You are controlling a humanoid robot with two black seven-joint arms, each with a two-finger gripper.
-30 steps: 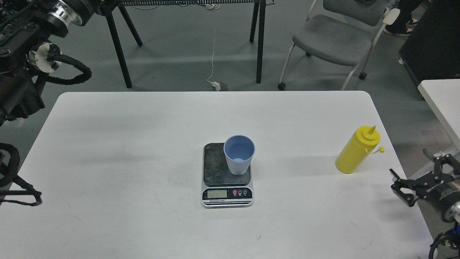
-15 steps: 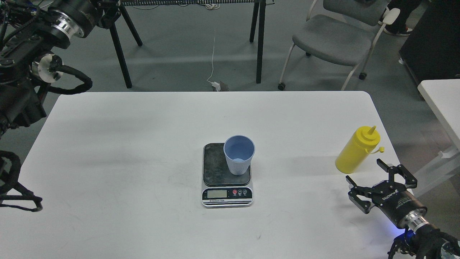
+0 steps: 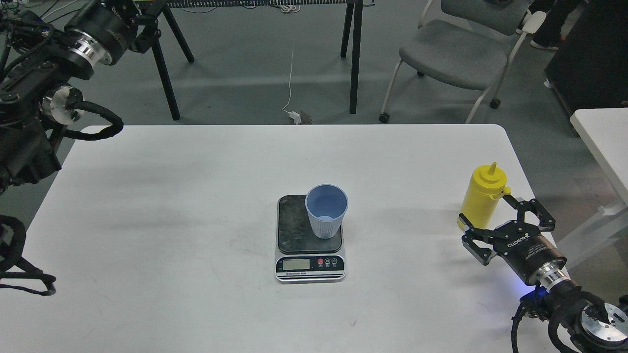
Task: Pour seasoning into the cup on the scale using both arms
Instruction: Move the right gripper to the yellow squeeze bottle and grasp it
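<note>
The yellow seasoning bottle [image 3: 484, 189] is tipped a little near the table's right edge, nozzle up. My right gripper [image 3: 484, 210] is open, with one finger on each side of the bottle's lower body; I cannot tell whether the fingers touch it. The light-blue ribbed cup [image 3: 326, 211] stands upright on the dark plate of the scale [image 3: 294, 230] at the table's middle. The scale's display and buttons face me. My left arm is raised at the far left, and its gripper [image 3: 145, 25] is dark and small above the table's back left corner, far from the cup.
The white table [image 3: 196, 196] carries only the scale, cup and bottle. Black trestle legs [image 3: 167, 73] and a grey chair [image 3: 454, 54] stand on the floor behind it. Another white table's corner [image 3: 603, 132] is at the right.
My right gripper has moved up and left from the table's right edge to straddle the bottle. The bottle now is tipped slightly left. My left arm shifted slightly.
</note>
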